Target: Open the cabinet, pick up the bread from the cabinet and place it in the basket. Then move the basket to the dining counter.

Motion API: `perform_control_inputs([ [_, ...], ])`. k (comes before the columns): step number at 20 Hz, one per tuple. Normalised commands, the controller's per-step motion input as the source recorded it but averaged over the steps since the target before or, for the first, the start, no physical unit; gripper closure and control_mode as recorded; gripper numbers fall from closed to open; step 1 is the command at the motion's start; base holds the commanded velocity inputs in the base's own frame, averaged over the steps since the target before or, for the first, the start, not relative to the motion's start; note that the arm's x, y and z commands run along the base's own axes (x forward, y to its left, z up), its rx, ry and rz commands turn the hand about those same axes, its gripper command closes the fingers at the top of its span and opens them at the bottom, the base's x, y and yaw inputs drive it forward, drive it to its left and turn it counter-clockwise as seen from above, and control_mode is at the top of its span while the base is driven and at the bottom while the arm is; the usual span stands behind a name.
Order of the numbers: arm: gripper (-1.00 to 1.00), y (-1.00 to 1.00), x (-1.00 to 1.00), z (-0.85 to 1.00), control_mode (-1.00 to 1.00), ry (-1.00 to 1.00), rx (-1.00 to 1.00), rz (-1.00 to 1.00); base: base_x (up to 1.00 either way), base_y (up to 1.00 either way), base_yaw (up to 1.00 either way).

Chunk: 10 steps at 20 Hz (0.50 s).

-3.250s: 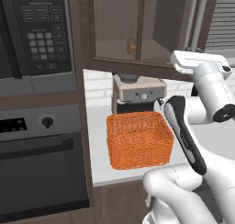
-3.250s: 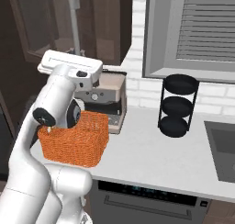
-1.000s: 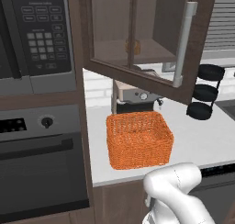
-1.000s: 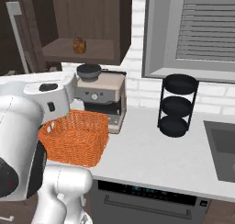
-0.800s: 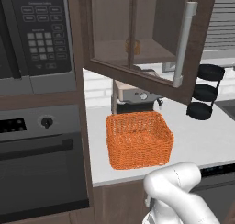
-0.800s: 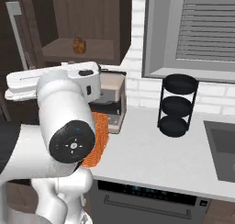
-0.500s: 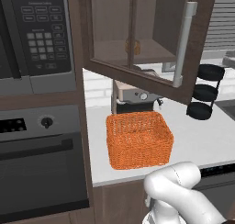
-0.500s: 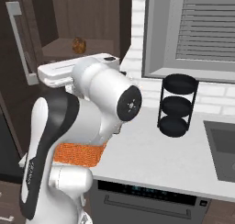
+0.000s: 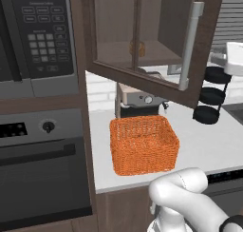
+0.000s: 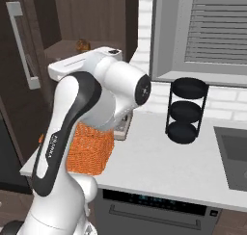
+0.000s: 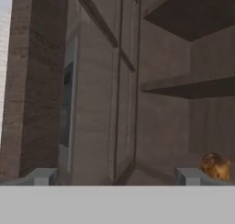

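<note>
The dark brown cabinet (image 9: pixel 156 31) stands with its glass door (image 9: pixel 142 41) swung wide, the grey bar handle (image 9: pixel 190 45) at the door's free edge. The small golden-brown bread (image 11: pixel 215 165) lies on the lower shelf, and it shows through the glass (image 9: pixel 137 48) and over my arm (image 10: pixel 83 45). My gripper (image 11: pixel 114 177) faces into the cabinet, open, fingertips (image 11: pixel 43 176) far apart with nothing between them; the bread is off to the right of the right tip. The orange basket (image 9: pixel 142 143) sits on the worktop below, partly hidden by my arm (image 10: pixel 89 150).
A coffee machine (image 9: pixel 140 100) stands right behind the basket. A black microwave (image 9: pixel 38 36) and oven (image 9: pixel 42 169) are to the left. A black three-tier stand (image 10: pixel 185 109) and a sink (image 10: pixel 231 152) are on the worktop to the right. The open door juts out over the basket.
The cabinet door has gone from partly open to wide open. My arm has let go of the handle and swung round until the hand faces the shelves.
</note>
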Motion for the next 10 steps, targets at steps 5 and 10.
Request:
perform_control_inputs([
  [5, -1.00, 0.63, 0.06, 0.00, -1.00, -0.02, -0.02, 0.00, 0.00, 0.00, 0.00],
  [10, -1.00, 0.73, -0.07, 0.00, -1.00, 0.00, -0.01, 0.06, 0.00, 0.00, 0.00],
])
